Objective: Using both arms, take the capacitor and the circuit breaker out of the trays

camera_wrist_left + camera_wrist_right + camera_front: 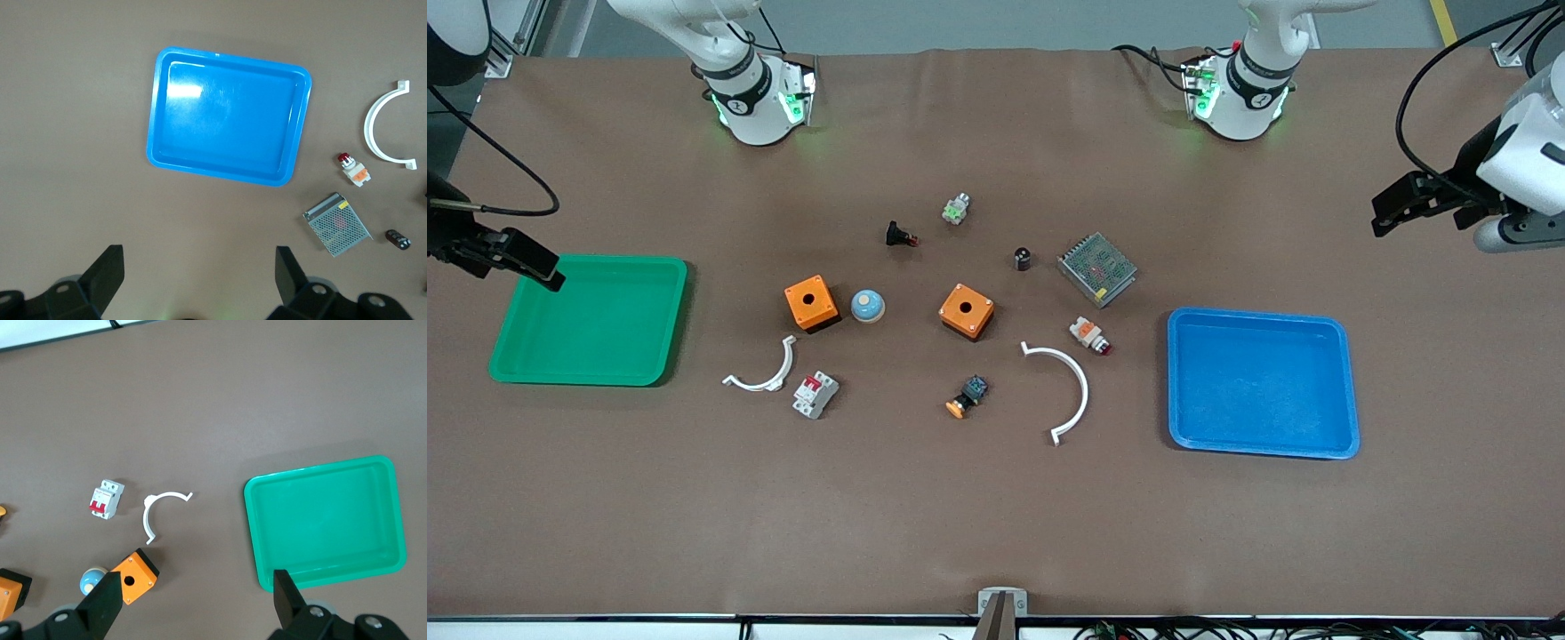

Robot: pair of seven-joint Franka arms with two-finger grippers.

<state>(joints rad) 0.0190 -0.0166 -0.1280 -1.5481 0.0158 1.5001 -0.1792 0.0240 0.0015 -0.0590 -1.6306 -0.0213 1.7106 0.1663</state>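
Left gripper [198,280]: fingers spread wide, nothing between them, hanging over bare surface [996,533] off the blue tray's [1352,391] outer end, at the left arm's end of the surface. Right gripper [197,600]: fingers likewise wide and empty, over the edge of the green tray [667,320] at the right arm's end. Both trays hold nothing. The two task items already lie on the open surface between the trays, so the removal appears complete, or never needed. The circuit breaker [815,394] lies between the green tray and the middle of the surface, just beside a small white curved clip [765,378] and nearer to the front camera than an orange box [811,302]. Its long axis is slightly tilted, red levers facing up. It is apart from the right gripper, which is by far the nearer to it. The capacitor [1022,258] appears to stand on end near the middle, just beside a mesh-covered metal box [1097,268] and farther from the front camera than the blue tray. It lies well apart from the left gripper, toward the middle; the left arm is judged the nearer. Both arms are drawn out to the ends of the surface, wrists high with cameras looking down on their trays, and are moving.
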